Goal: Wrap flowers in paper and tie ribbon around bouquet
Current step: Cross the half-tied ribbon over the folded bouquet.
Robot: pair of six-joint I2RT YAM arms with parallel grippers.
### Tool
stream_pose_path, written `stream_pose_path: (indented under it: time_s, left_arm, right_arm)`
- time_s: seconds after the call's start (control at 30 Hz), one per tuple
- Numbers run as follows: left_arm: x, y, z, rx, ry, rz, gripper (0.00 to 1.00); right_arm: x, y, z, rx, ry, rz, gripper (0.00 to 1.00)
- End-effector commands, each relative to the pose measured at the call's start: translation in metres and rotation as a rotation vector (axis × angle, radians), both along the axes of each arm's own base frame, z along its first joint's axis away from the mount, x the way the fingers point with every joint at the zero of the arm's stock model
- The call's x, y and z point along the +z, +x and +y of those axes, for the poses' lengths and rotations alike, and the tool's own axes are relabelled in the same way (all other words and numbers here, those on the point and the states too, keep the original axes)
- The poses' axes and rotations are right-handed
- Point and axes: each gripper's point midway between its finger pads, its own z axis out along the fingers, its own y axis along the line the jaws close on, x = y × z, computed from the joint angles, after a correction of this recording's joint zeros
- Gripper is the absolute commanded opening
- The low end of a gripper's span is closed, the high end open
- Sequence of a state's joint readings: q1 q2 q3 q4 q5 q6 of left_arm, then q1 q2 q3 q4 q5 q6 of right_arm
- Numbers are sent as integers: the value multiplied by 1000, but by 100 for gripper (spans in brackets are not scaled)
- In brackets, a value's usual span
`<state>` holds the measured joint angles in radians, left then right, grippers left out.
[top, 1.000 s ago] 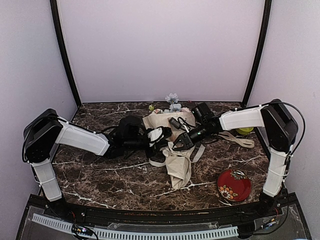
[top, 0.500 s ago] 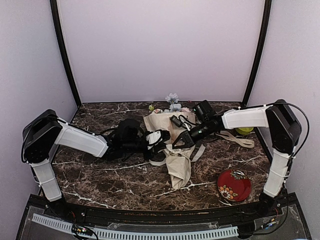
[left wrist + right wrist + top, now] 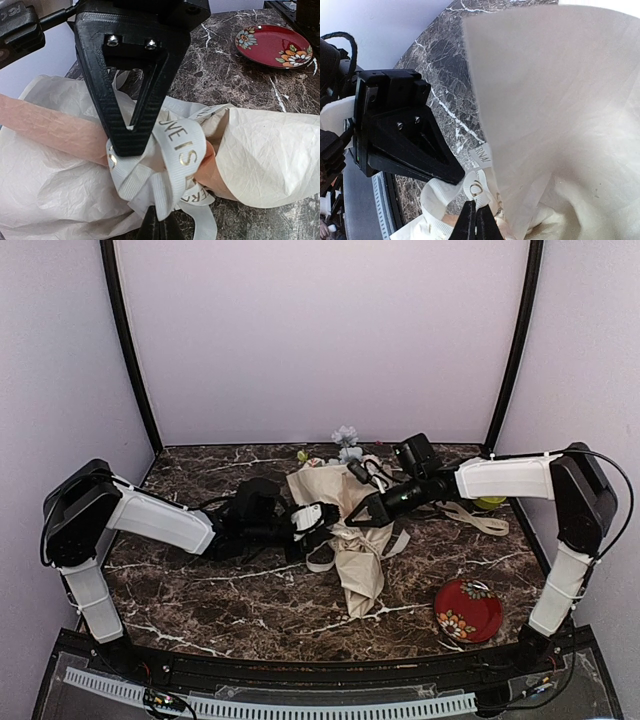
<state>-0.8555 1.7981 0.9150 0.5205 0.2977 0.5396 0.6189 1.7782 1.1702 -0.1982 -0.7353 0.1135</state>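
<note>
Counter (image 3: 200, 590): one, dark marble.
Bouquet (image 3: 355, 540): one, paper-wrapped.
Ribbon (image 3: 180, 145): one, looped around bouquet.
Claws: two; left claw (image 3: 159, 227), right claw (image 3: 475, 220), each pinching ribbon at bouquet.
Plate (image 3: 468, 610): one, red, right of bouquet.

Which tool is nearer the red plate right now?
Right. The right tool, shut on the ribbon at the bouquet's middle, sits farther back and left of the red plate. The left tool grips the same ribbon, farther left still.
</note>
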Motion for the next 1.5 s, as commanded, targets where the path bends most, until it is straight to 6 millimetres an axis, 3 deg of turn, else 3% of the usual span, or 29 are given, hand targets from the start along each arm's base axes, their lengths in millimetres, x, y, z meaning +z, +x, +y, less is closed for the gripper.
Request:
stream_pose_path:
  time_s: [0.0,0.47,0.53,0.7,1.13,1.3,1.47]
  left_arm:
    - [17,-1,-5,-19,-14,-36,0]
    - [0,-2,-14,-43,57,-50,0]
    - [-7,-1,-14,-41,77,-51,0]
    - [-8,0,-16,-43,86,-61,0]
    - [-10,-1,-20,-57,91,-62,0]
    - [-10,0,-20,-51,91,-62,0]
    - [-11,1,-20,-46,92,-64,0]
  right_arm:
    - [18,11,0,-42,34,-66,3]
    - [13,12,-4,-64,-1,-64,12]
    - [1,6,-9,-63,-25,-38,12]
    - [5,3,-10,-55,-12,-39,9]
    - [24,-8,-4,0,74,-40,18]
    - [17,-11,-1,15,81,-5,8]
    - [11,-10,-3,8,59,0,15]
